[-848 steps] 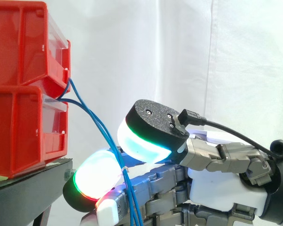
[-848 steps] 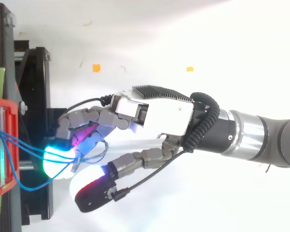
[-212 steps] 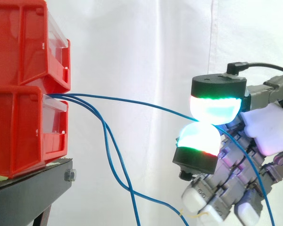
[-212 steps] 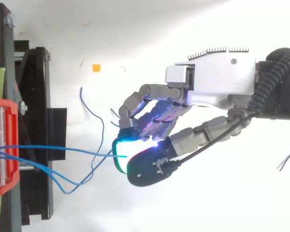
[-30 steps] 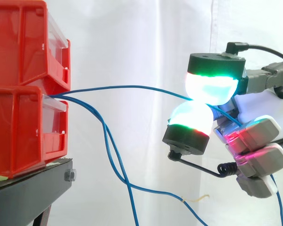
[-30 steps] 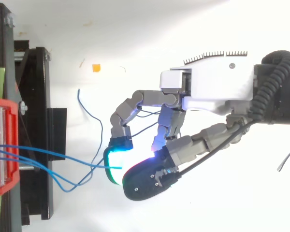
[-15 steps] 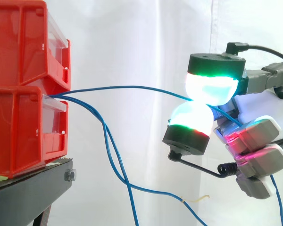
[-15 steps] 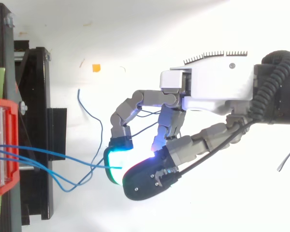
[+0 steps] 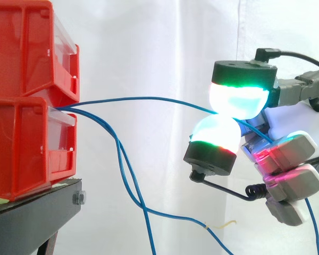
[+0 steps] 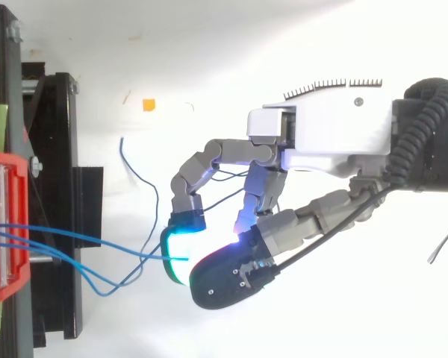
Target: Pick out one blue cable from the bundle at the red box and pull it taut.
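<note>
Side view: the hand (image 9: 288,126) pinches one blue cable (image 9: 143,98) between two glowing pads (image 9: 238,100). The cable runs almost straight to the red box (image 9: 21,151). The other cables (image 9: 128,178) hang slack.

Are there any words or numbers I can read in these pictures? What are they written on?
No words, numbers or signs can be read anywhere here.
The red bins, the black stand, the white curtain and the blue cable pinched by the hand are all plain.
The orange scrap lying below is blank too.
</note>
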